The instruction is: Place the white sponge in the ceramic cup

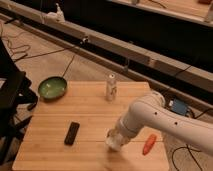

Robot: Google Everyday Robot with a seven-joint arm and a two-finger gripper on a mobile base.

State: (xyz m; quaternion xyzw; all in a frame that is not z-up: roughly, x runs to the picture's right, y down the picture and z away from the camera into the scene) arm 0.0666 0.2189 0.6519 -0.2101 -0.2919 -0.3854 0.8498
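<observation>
My gripper [116, 141] hangs from the white arm [150, 117], which reaches in from the right. It is low over the front middle of the wooden table [90, 112], at the spot where the ceramic cup stands. The cup is covered by the gripper, and I cannot tell it apart from the white shape at the gripper's tip. The white sponge is that white shape.
A black remote [72, 133] lies left of the gripper. An orange carrot-like object [148, 144] lies just right of it. A tall white patterned can [111, 87] stands at the back middle, and a green bowl [52, 88] at the back left corner. A black chair stands to the left.
</observation>
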